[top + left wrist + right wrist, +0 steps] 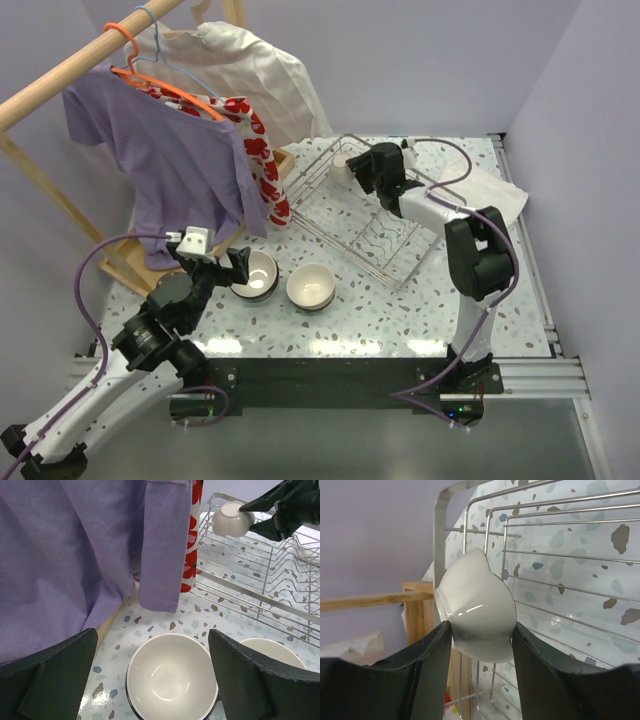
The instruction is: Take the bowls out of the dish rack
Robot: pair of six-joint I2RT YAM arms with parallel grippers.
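- Left gripper hovers high over the table, jaws spread wide and holding nothing, a pale-insided bowl in view between the fingers.
- That bowl sits mouth up, nested in another with a dark rim. How many lie beneath it, I cannot tell.
- Just to its right a second bowl stands mouth up on the table, apart from the first.
- Dish rack, farther back and to the right, contains one white bowl, tipped on its side at the far left corner.
- Right gripper is closed on that white bowl, one finger against each side.
- Count: two bowl mouths in view, one rack, two grippers.
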